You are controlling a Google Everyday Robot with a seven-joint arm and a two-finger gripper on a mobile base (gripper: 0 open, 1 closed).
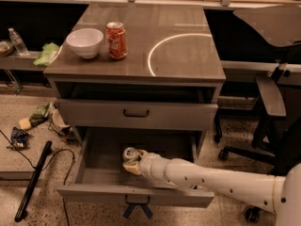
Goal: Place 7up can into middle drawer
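**Can Is Down in the Drawer, Letting Go**

The job is at the putting-down step. The gripper (pixel 132 164) is inside the open drawer (pixel 94 194), the low, deep one that sticks out past the front edge of the counter (pixel 178 65). It is opening around the can (pixel 130 154) and letting it go. The can's shiny top points up and leans a little. The can is over the drawer floor, below the front edge of the counter and a bit left of the middle. I cannot tell if its bottom is touching the floor yet.

I think the next move is small. Finish opening and let the can go, then pull back and up without knocking it over. The drawer walls are close, so the way out has to be careful.

The arm (pixel 211 178) comes in from the front right corner side. It reaches low and long, going left across the drawer's front wall.

The shallower drawer (pixel 136 114) above is shut. Near the front left corner of the counter are a Coke can (pixel 116 40) and a bowl (pixel 85 42).
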